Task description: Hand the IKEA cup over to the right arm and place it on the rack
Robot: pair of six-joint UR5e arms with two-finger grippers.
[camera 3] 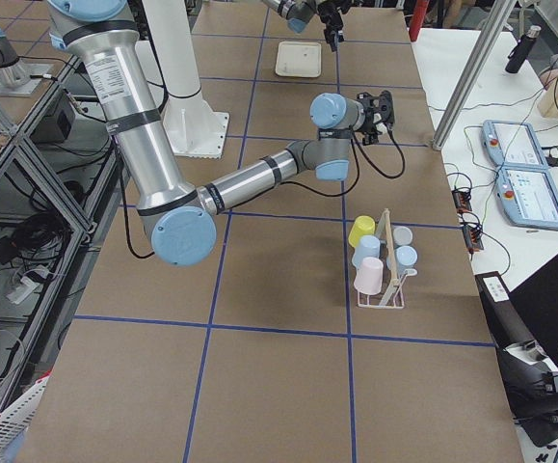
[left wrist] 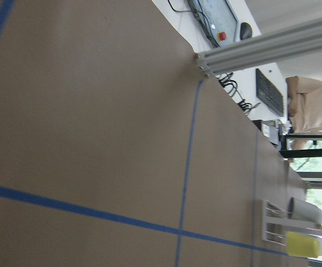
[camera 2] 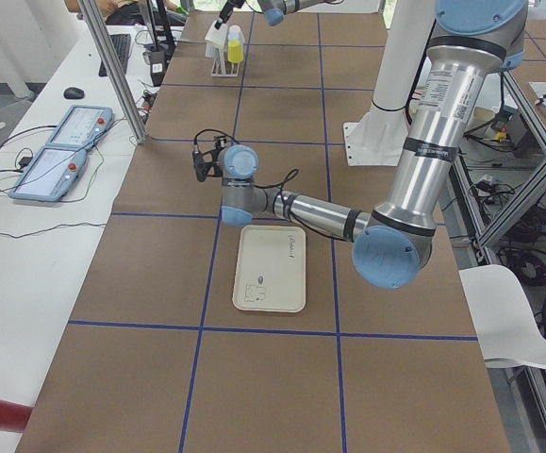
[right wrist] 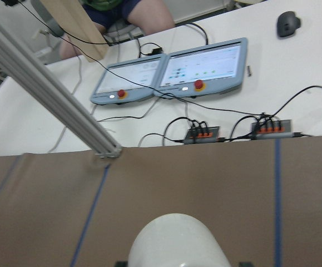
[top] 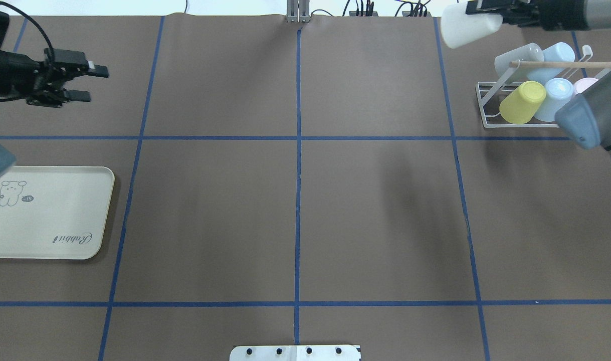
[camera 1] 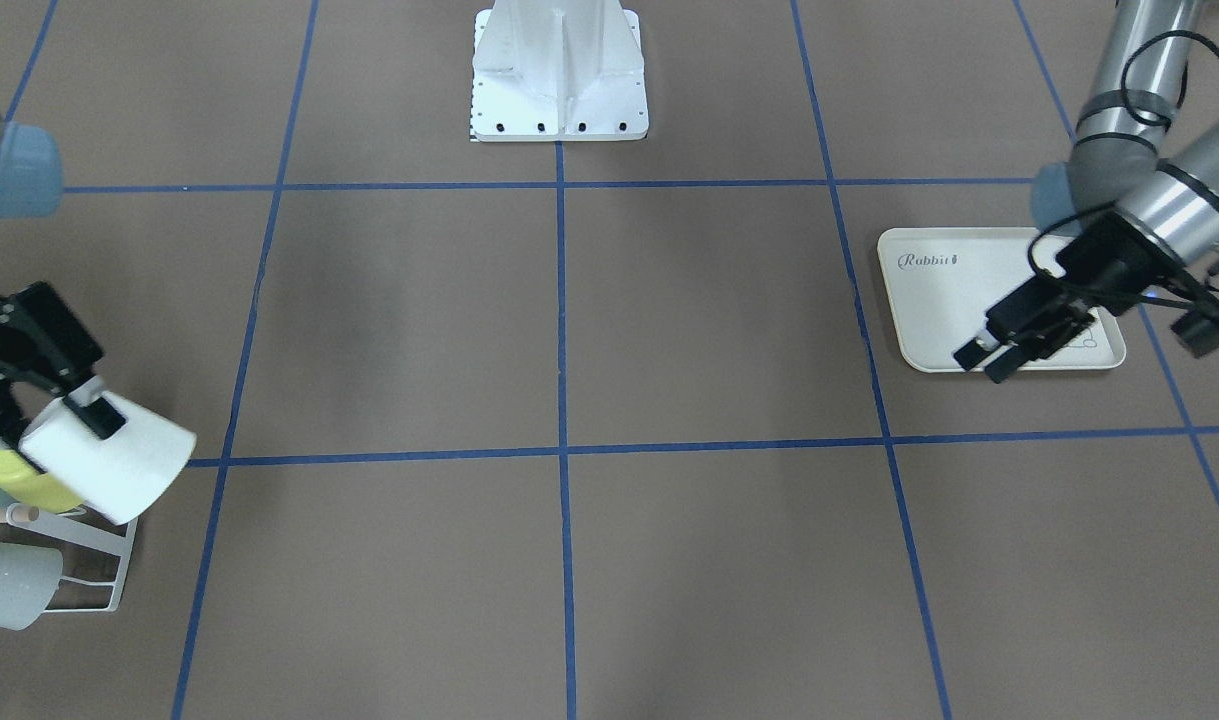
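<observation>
A white IKEA cup [top: 466, 28] hangs tilted in the air, with my right gripper [top: 491, 13] shut on its rim at the table's far right corner. In the front-facing view the same cup [camera 1: 119, 462] hovers just above the white wire rack [camera 1: 104, 565], and the right gripper [camera 1: 81, 422] grips it from above. The cup's rounded bottom [right wrist: 177, 242] fills the lower edge of the right wrist view. The rack [top: 485, 108] with its wooden rod [top: 561, 64] stands to the right of the cup. My left gripper [top: 90, 83] is open and empty at the far left.
The rack holds a yellow cup [top: 523, 102], pale blue cups [top: 556, 95] and a pink one [camera 3: 368, 277]. A cream rabbit-print tray [top: 44, 215] lies bare at the left. The white robot base [camera 1: 559, 70] stands mid-table. Control pendants [right wrist: 172, 72] and a seated person are beyond the far edge.
</observation>
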